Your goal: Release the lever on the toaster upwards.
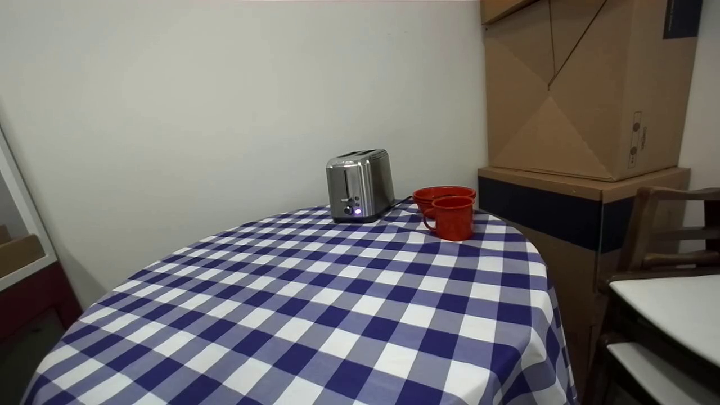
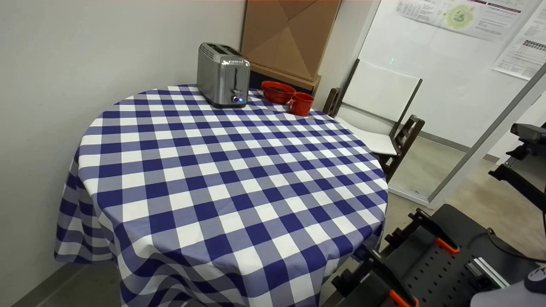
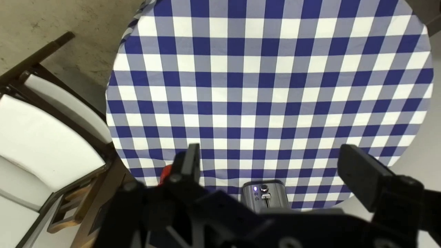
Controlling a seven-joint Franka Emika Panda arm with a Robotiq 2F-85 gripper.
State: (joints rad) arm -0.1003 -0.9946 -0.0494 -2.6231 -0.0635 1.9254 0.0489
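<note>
The silver toaster stands upright on the checked table, near the wall, in both exterior views [image 1: 363, 185] [image 2: 222, 79]. Its lever [image 1: 347, 200] is low on the end panel, at the bottom of its slot, also in an exterior view [image 2: 236, 91]. A small light glows beside the knob. In the wrist view, the toaster's end panel [image 3: 279, 194] and lever [image 3: 266, 196] show between the fingers, lower in the picture; the gripper body hides the rest. My gripper [image 3: 270, 148] is open and empty, its fingers wide apart, clear of the toaster. It is out of both exterior views.
A red cup [image 1: 454, 219] and a red bowl [image 1: 430, 194] stand beside the toaster. A black cord runs behind it. The wall [image 1: 253, 112] is close behind. Cardboard boxes [image 1: 562, 112] and chairs [image 2: 379, 102] stand past the table [image 2: 222, 170].
</note>
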